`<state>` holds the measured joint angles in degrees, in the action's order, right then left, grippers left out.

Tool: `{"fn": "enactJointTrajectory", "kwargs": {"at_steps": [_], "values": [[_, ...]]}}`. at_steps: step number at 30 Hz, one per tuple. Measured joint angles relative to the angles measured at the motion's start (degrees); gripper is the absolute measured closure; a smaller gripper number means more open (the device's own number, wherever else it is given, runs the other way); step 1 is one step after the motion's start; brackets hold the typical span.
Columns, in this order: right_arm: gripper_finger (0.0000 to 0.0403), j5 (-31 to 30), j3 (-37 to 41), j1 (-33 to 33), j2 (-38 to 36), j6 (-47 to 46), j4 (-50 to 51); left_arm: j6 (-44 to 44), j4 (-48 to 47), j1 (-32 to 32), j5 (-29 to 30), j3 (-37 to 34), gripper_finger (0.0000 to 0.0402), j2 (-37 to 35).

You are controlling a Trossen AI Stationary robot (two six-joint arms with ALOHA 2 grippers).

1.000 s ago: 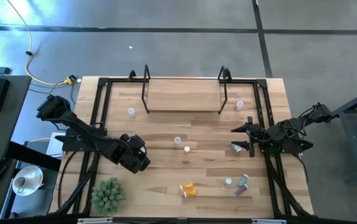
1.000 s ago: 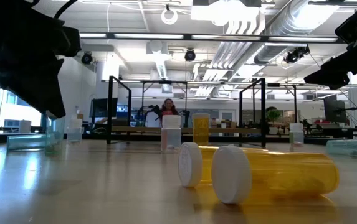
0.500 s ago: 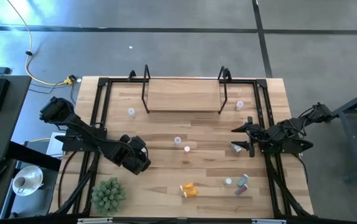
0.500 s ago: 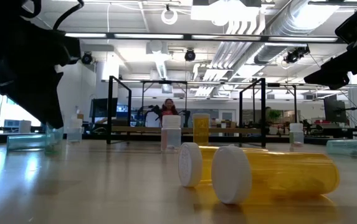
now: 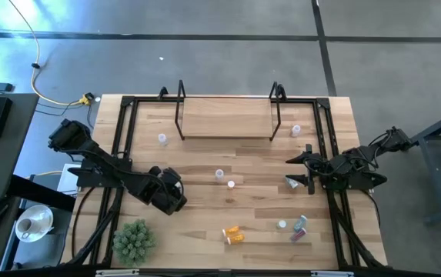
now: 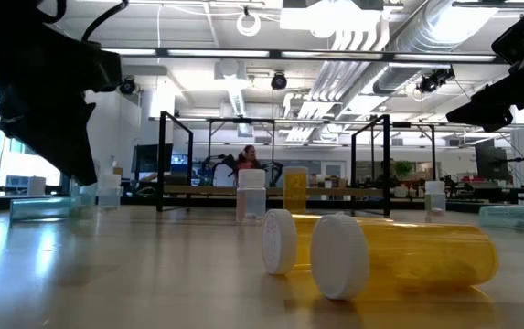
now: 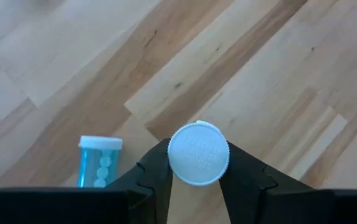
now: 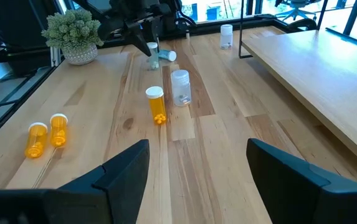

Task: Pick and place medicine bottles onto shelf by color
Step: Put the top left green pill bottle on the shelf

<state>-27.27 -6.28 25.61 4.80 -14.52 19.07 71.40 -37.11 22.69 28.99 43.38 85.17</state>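
My left gripper (image 5: 171, 198) is over the near-left part of the table, shut on a white-capped bottle (image 7: 198, 154) whose body is hidden behind its cap. A teal bottle (image 7: 99, 163) lies on the table beside it. My right gripper (image 8: 194, 180) waits open and empty at the table's right side (image 5: 297, 171). An orange bottle (image 8: 156, 106) and a whitish bottle (image 8: 180, 87) stand mid-table. Two orange bottles (image 5: 234, 235) lie on their sides near the front. The shelf (image 5: 228, 119) stands at the far edge. My left gripper pinches the bottle between its two fingers, which sit on opposite sides just below the white cap (image 7: 198, 155). The fingers slant down toward the table. The cap faces back up at the wrist, so the body points away and is hidden. Whether it is clear of the table, I cannot tell.
A green spiky plant ball (image 5: 134, 240) sits at the near-left corner. More bottles are by the shelf's ends (image 5: 162, 139) (image 5: 295, 131), by my right gripper (image 5: 291, 183) and at the near right (image 5: 301, 225). Black frame rails (image 5: 121, 154) run along both table sides.
My left arm has shifted slightly in the low view, its wrist settling a little lower. The bottles on the table and my right arm have stayed where they were.
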Motion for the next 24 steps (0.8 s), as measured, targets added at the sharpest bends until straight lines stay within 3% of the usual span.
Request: {"fn": "enactJointTrajectory", "kwargs": {"at_steps": [10,19,24], "values": [[0.0143,0.0,0.0,0.0,0.0,0.0,0.0,-18.2,-1.1,-9.2,2.8,9.9,0.0297,0.0],[0.0143,0.0,0.0,0.0,0.0,0.0,0.0,-38.1,-1.2,-24.2,2.4,19.5,0.0297,0.0],[0.0143,0.0,0.0,0.0,0.0,0.0,0.0,-44.4,-0.7,-34.6,-1.7,22.8,0.0297,0.0]]}}
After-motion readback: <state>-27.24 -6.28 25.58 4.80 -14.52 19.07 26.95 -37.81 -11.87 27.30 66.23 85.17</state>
